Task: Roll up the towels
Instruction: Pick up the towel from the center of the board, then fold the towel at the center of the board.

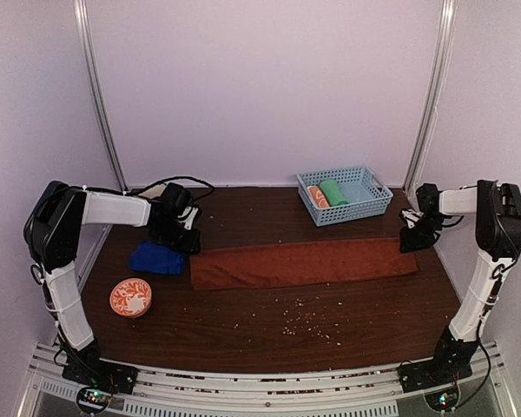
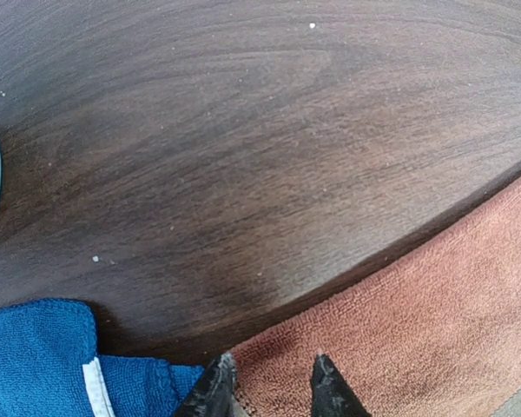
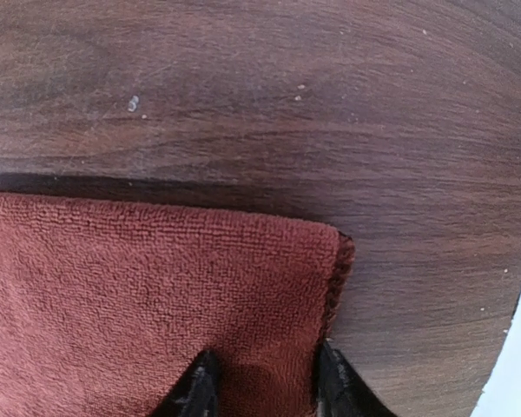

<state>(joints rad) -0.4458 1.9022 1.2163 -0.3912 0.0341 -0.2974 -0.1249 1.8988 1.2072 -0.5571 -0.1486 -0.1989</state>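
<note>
The rust-brown towel lies flat as a long strip across the table. The blue towel sits crumpled just off its left end. My left gripper hangs low over the brown towel's far left corner. It is open, straddling flat cloth, with the blue towel beside its left finger. My right gripper is over the far right corner. It is open too, with one finger at the hemmed edge and cloth lying flat between the tips.
A blue plastic basket at the back right holds a green rolled towel and an orange-and-white rolled towel. An orange patterned round tin sits front left. Crumbs dot the wood in front of the brown towel.
</note>
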